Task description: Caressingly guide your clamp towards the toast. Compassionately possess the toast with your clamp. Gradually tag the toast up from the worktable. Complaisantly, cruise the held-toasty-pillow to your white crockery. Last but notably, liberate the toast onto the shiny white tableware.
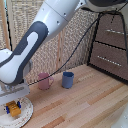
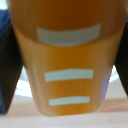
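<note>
The toast (image 1: 14, 111) is a small orange-yellow block held between the blue-and-dark fingers of my clamp (image 1: 13, 107). It hangs just above the white crockery (image 1: 26, 114), a wide round plate at the exterior view's lower left on the wooden worktable (image 1: 85, 105). I cannot tell whether the toast touches the plate. In the wrist view the toast (image 2: 67, 60) fills almost the whole picture, orange with pale stripes, and a dark finger (image 2: 7, 65) presses on each side of it.
A pink mug (image 1: 45, 81) and a blue mug (image 1: 67, 79) stand behind the plate, toward the table's back. A dark drawer cabinet (image 1: 112, 47) sits at the exterior view's back right. A black cable (image 1: 80, 47) hangs across the wicker backdrop.
</note>
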